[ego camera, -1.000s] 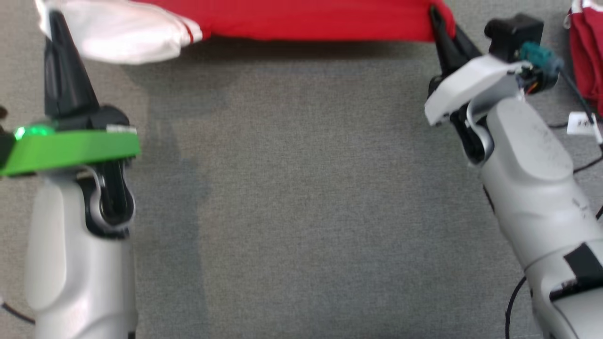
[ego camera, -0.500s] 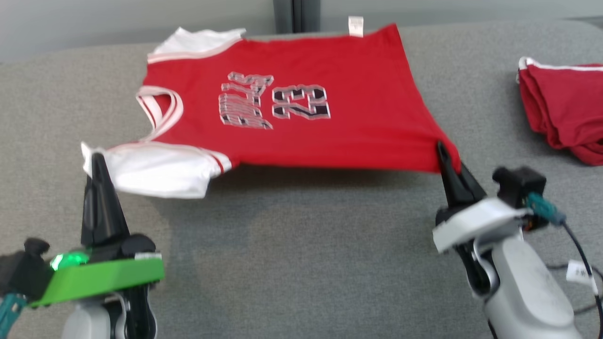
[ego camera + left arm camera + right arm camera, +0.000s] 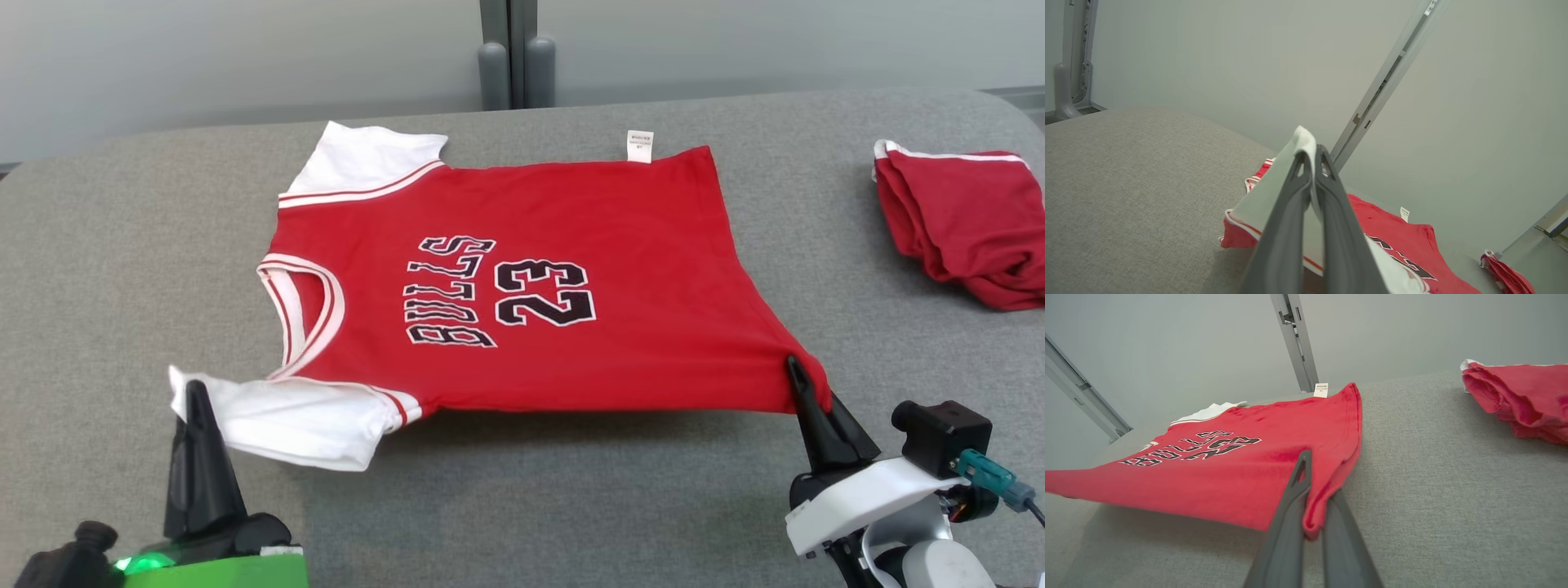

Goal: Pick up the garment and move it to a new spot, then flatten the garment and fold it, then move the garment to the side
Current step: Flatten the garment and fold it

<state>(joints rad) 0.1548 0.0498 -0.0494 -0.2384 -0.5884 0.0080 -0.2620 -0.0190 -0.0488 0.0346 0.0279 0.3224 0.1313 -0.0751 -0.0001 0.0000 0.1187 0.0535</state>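
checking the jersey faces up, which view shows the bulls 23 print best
The head view: the whole print on the jersey reads clearly from above. The right wrist view shows it at a shallow slant; the left wrist view catches a corner of it.

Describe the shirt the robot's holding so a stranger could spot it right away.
On the grey table, look to the middle: a red jersey lies spread out, its near edge held up by the left gripper and right gripper. Unlike the bunched red garment at the right, it has white sleeves and reads BULLS 23.
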